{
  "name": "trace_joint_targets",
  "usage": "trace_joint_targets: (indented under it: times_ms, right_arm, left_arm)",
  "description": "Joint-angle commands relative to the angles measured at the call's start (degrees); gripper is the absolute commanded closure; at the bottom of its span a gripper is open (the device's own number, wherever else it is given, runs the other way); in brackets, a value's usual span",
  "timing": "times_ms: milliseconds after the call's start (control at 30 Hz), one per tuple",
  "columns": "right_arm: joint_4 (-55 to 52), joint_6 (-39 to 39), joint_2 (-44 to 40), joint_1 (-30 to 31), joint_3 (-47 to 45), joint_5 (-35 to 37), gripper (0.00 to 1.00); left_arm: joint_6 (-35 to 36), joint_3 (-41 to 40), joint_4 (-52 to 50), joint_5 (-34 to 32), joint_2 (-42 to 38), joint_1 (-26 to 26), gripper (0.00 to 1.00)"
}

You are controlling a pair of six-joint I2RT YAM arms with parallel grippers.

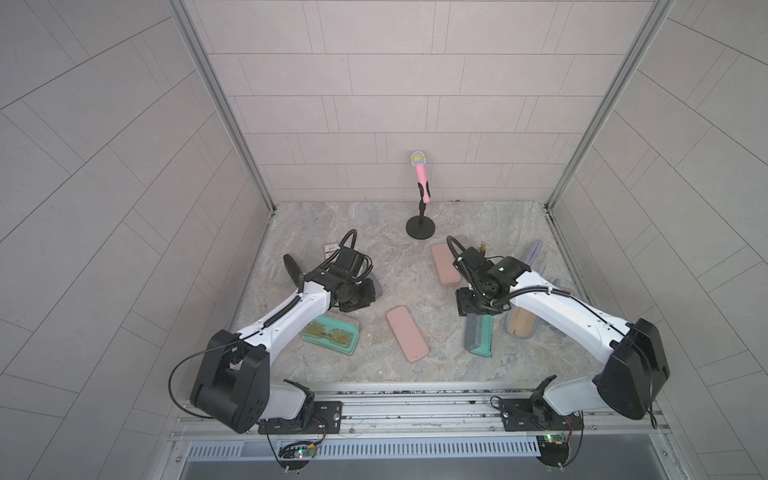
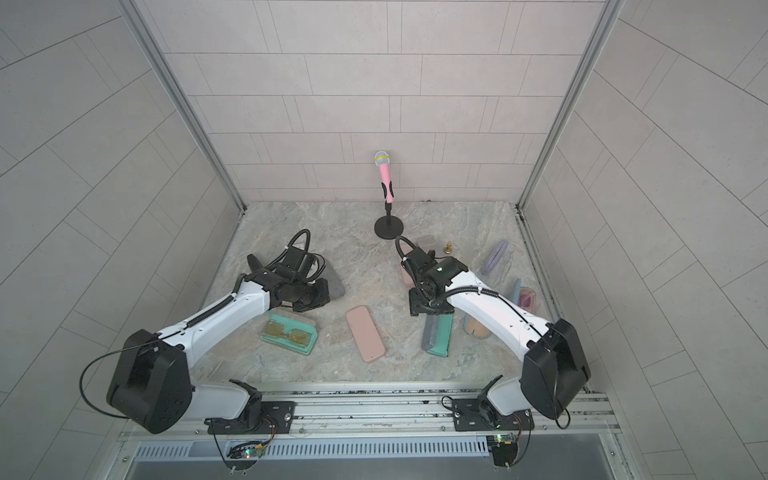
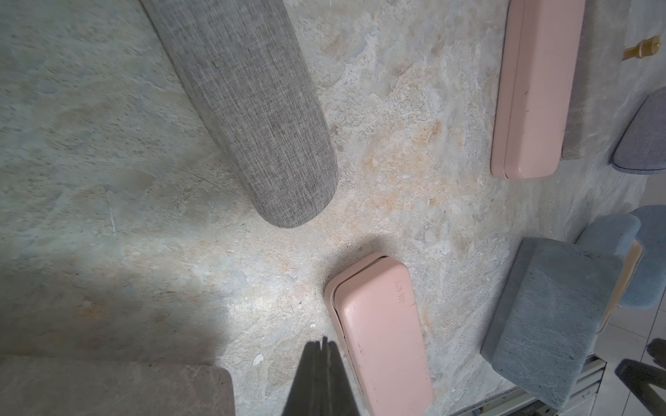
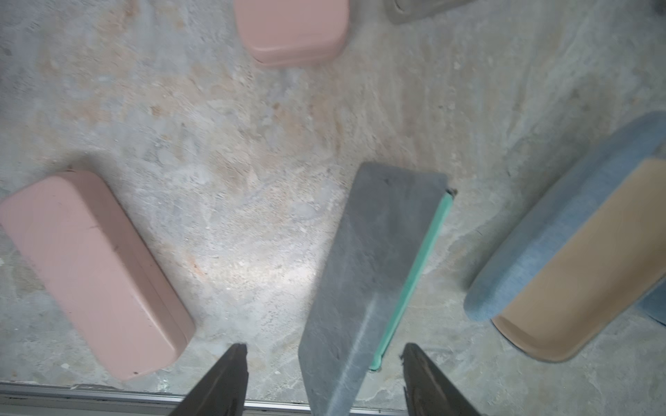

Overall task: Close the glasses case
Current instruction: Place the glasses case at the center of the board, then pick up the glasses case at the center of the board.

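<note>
A glasses case [image 1: 480, 337] [image 2: 436, 332] with a grey lid on a teal base lies at the front right of the table. In the right wrist view the grey lid [image 4: 371, 259] covers the base, and only a thin teal edge shows along one side. My right gripper [image 4: 324, 345] [image 1: 473, 308] hangs open just above its far end, one finger on each side, touching nothing. Another teal case [image 1: 331, 334] [image 2: 289, 332] lies open beside my left forearm with yellow glasses in it. My left gripper [image 3: 324, 340] [image 1: 355, 300] is shut and empty, next to a pink case [image 3: 382, 335].
Two closed pink cases [image 1: 407, 334] [image 1: 444, 264] lie mid-table. A grey fabric case [image 3: 245, 108] sits under my left wrist. An open blue and tan case [image 1: 521, 324] and a lilac case [image 1: 534, 251] lie to the right. A pink microphone on a stand [image 1: 420, 195] stands at the back.
</note>
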Motion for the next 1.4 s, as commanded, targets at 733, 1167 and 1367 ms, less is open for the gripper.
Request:
trace_joint_targets:
  times_ms: [733,1167,1367]
  right_arm:
    - [21.3,7.5,-5.2,3.5,-16.6,-14.8,0.81]
    - [31.9,10.6,0.8,8.5,-13.0,-20.0,0.80]
    - [34.3,10.9,3.3,8.5,-12.8,-20.0,0.77]
  left_arm:
    - [-0.6,1.1,1.6,1.2,-0.1,-0.3,1.00]
    - [-1.2,1.4,2.2,1.4,0.8,-1.5,1.00]
    - [-1.3,1.1,2.2,1.0,1.1,-2.1,1.00]
